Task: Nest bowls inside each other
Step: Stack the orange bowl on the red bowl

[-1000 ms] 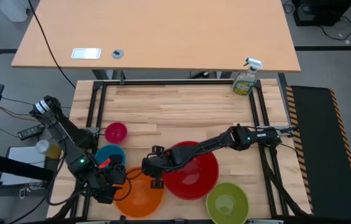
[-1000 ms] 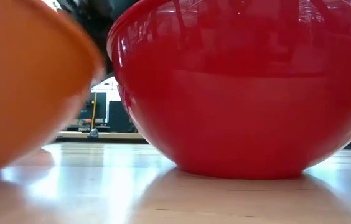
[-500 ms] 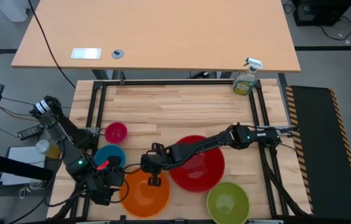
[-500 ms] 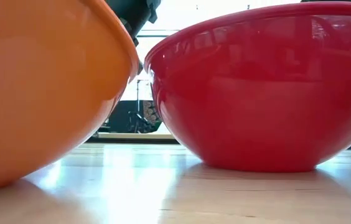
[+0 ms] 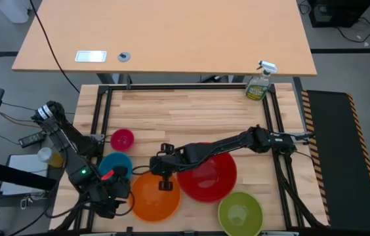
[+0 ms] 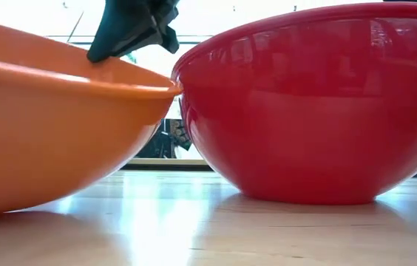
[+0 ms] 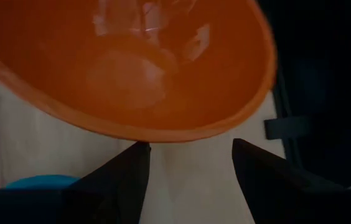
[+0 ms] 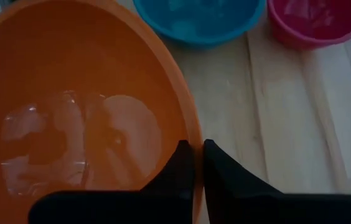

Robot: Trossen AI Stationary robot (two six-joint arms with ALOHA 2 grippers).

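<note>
The orange bowl [image 5: 152,198] sits tilted near the table's front edge, its held rim [image 6: 165,87] raised on the far side. My right gripper [image 5: 165,185] is shut on that rim. My left gripper [image 7: 191,149] stands open at the orange bowl's left side, its fingertips just short of the rim. The blue bowl [image 5: 115,162] and the pink bowl [image 5: 122,139] rest on their bases behind it. The lime green bowl [image 5: 240,213] rests at the front right. My right gripper pinches the orange bowl's rim [image 8: 191,134] on the far side, one finger inside the bowl and one outside. The fingers slant down from the table's right. That side of the bowl is raised and tilted, while its underside [image 6: 38,199] stays on the table.
A green spray bottle [image 5: 259,84] stands at the far right corner. The red bowl's wall [image 6: 312,111] is close against the orange rim. Bare wood [image 5: 191,115] lies across the far half of the table.
My right gripper has shut on the orange bowl's rim and risen, tipping that side of the bowl up while its underside stays down. Before that, the orange and red bowls slid a little toward the table's right edge.
</note>
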